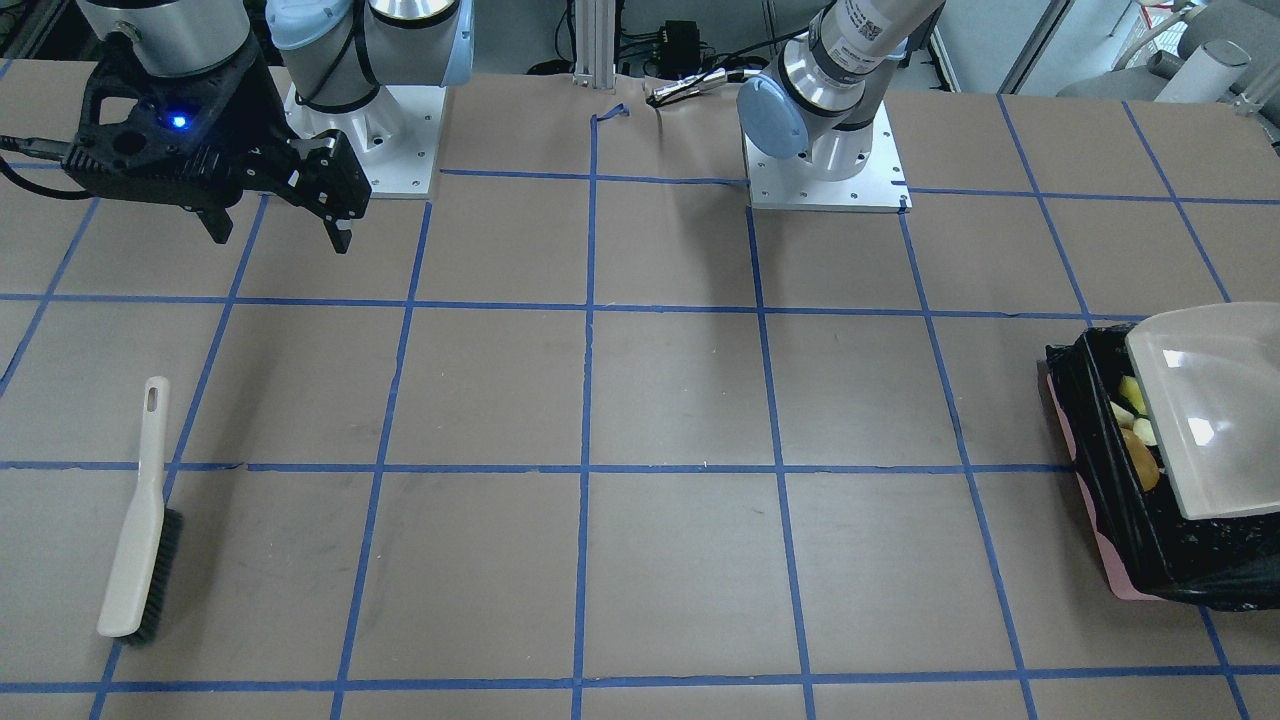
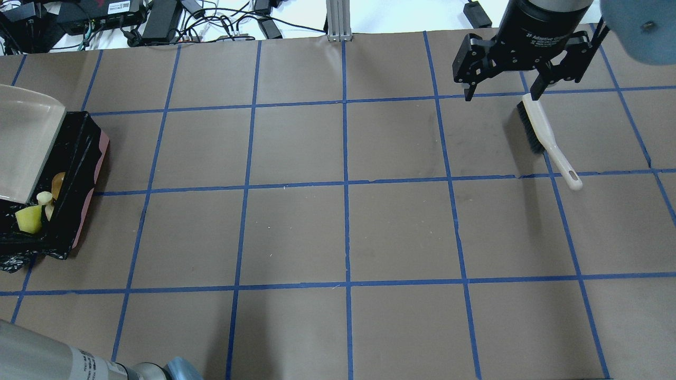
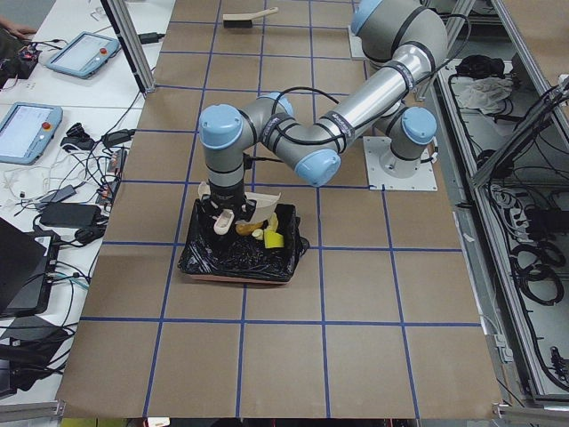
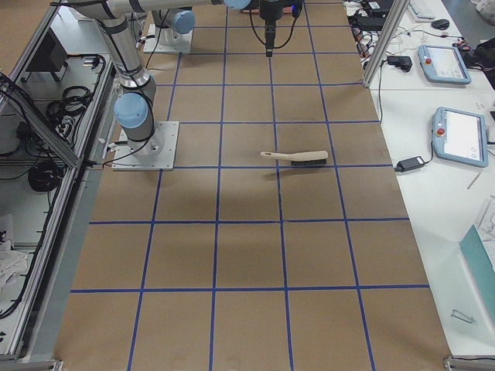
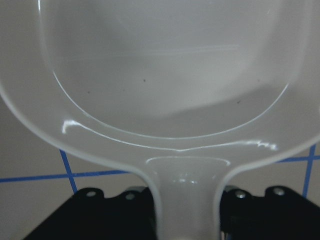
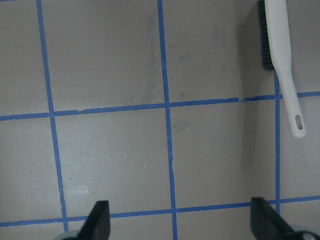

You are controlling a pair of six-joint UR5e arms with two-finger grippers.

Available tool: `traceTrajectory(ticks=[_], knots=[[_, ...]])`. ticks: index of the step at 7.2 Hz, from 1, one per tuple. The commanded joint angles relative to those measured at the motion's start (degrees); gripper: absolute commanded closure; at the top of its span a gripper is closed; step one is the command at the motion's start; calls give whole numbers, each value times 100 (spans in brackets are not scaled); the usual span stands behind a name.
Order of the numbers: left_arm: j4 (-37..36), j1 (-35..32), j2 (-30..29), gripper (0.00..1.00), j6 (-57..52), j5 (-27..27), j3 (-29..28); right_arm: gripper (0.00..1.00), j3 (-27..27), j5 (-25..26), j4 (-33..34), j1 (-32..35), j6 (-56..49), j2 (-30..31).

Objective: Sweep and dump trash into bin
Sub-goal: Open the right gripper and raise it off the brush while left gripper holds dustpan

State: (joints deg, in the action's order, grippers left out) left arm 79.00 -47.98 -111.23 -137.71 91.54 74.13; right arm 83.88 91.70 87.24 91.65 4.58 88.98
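Note:
The bin (image 1: 1112,565), pink with a black bag liner, stands at the table's end on my left side. The trash lies inside it: a yellow sponge block (image 2: 29,219), a tan piece (image 2: 45,199) and a golden-brown lump (image 1: 1141,462). My left gripper (image 5: 182,212) is shut on the handle of the cream-white dustpan (image 1: 1215,400), which hangs tilted over the bin (image 3: 240,264). My right gripper (image 2: 501,97) hovers open and empty above the table, beside the brush (image 2: 544,134).
The brush (image 1: 135,530) lies flat on the brown paper near the right arm's side, handle pointing toward the robot. Blue tape lines grid the table (image 1: 640,400). Both arm bases (image 1: 825,160) stand at the table's robot edge.

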Motion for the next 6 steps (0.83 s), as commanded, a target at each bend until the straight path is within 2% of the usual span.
traceTrajectory(ticks=[1,3,6], knots=[[580,-403,102,100,331,-626,14,1,6,6,13,-77,-203,23],[792,-860,101,100,1077,-873,171,1,6,6,-14,-121,-212,31],[740,-2019,23,100,2367,-1024,681,0,14,-12,-14,-121,-203,31]])
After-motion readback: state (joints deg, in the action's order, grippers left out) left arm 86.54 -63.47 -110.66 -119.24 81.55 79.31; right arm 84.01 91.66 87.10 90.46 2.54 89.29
